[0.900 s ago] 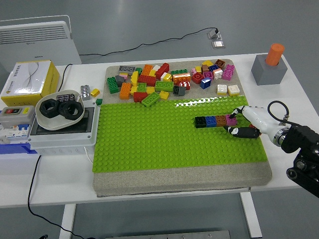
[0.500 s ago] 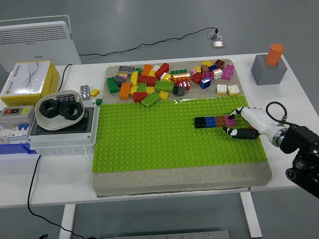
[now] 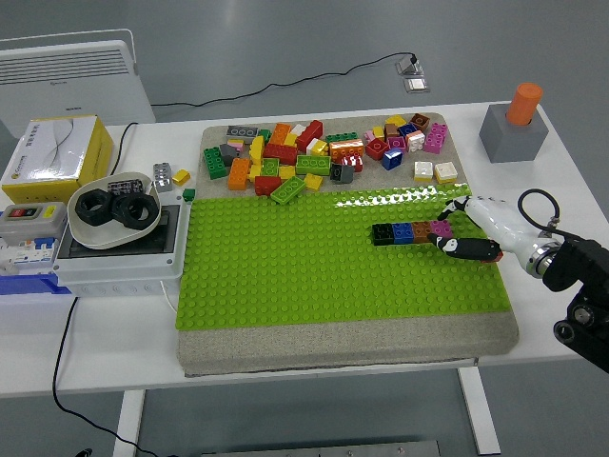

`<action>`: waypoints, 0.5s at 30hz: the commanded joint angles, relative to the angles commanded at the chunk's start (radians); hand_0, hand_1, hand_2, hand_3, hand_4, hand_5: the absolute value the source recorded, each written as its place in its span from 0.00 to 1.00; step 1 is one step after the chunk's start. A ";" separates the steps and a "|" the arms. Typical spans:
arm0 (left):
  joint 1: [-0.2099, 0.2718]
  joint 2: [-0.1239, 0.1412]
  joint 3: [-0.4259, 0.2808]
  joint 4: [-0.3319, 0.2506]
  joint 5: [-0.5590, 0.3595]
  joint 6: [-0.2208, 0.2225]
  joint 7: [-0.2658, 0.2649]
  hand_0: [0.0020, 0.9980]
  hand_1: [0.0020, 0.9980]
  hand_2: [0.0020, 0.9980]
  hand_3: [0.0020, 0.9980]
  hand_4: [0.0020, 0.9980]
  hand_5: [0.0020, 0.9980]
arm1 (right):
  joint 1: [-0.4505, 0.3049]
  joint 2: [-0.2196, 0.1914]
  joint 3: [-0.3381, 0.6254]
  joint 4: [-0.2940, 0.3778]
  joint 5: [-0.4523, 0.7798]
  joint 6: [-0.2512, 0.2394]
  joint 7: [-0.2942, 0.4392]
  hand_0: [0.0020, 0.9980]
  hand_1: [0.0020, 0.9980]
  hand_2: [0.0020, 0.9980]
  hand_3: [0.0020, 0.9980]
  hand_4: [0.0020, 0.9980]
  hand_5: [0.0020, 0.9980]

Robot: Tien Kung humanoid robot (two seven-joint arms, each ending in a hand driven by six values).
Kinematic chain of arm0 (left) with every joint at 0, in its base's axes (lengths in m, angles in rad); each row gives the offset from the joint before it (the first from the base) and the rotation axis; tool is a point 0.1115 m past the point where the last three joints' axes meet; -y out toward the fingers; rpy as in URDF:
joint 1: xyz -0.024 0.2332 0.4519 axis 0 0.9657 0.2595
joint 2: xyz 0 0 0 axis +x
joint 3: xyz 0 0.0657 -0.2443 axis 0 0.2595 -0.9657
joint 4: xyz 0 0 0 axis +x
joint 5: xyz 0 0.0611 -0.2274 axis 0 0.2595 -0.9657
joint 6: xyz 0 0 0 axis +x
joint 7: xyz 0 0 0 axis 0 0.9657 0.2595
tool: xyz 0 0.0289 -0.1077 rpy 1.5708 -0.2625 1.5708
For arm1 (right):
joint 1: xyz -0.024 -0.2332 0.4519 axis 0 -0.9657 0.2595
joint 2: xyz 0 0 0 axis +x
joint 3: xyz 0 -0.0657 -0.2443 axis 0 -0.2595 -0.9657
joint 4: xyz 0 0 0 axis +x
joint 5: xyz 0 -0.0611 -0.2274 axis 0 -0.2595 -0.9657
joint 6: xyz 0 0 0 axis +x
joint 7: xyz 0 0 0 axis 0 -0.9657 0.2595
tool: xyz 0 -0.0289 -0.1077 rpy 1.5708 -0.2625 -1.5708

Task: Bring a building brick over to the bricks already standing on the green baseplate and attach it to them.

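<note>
A short row of bricks (image 3: pixel 409 231) stands on the green baseplate (image 3: pixel 285 276) at its right side: black, blue, brown, then a magenta brick (image 3: pixel 438 229) at the right end. My right hand (image 3: pixel 451 227) reaches in from the right edge just beyond that magenta brick. Its white forefinger points above the brick's far corner, and the black-tipped thumb (image 3: pixel 463 249) lies low on the plate in front of it. The fingers are spread and hold nothing. My left hand is out of the picture.
Several loose bricks (image 3: pixel 314 152) lie heaped on the grey mat behind the baseplate. A grey block with an orange cylinder (image 3: pixel 515 126) stands back right. At the left are a white bowl of black nuts (image 3: pixel 114 211), a grey switch box (image 3: pixel 114 257) and a yellow carton (image 3: pixel 52 152).
</note>
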 joint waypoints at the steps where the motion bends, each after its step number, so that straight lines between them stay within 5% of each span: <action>1: 0.000 0.000 0.000 0.000 0.000 0.000 0.000 0.74 0.73 0.68 0.81 0.83 1.00 | -0.005 -0.006 0.009 0.013 0.001 -0.008 0.004 0.88 0.90 0.89 0.68 0.74 0.55; 6: 0.001 -0.001 0.002 0.000 0.000 0.001 0.001 0.74 0.73 0.68 0.81 0.83 1.00 | -0.035 -0.043 0.051 0.078 0.031 -0.047 0.034 0.88 0.90 0.89 0.68 0.74 0.55; 7: 0.002 -0.001 0.001 0.000 0.000 0.001 0.001 0.74 0.73 0.68 0.81 0.83 1.00 | -0.042 -0.050 0.060 0.084 0.035 -0.052 0.038 0.88 0.90 0.88 0.67 0.78 0.37; 9: 0.002 -0.001 0.002 0.000 -0.002 0.001 0.002 0.74 0.73 0.68 0.81 0.83 1.00 | -0.059 -0.064 0.083 0.088 0.023 -0.046 0.032 0.88 0.90 0.88 0.67 0.78 0.37; 12: 0.003 -0.001 0.003 0.000 -0.004 0.001 0.002 0.74 0.73 0.68 0.81 0.83 1.00 | -0.084 -0.090 0.127 0.091 -0.040 0.010 -0.012 0.88 0.90 0.88 0.67 0.78 0.37; 13: 0.003 -0.001 0.003 0.000 -0.005 0.001 0.003 0.74 0.73 0.67 0.81 0.83 1.00 | -0.089 -0.099 0.138 0.094 -0.062 0.032 -0.030 0.90 0.91 0.89 0.68 0.78 0.25; 15: 0.003 -0.001 0.002 0.000 -0.004 0.001 0.003 0.74 0.73 0.67 0.81 0.83 1.00 | -0.095 -0.117 0.151 0.101 -0.111 0.083 -0.069 0.90 0.91 0.89 0.68 0.78 0.25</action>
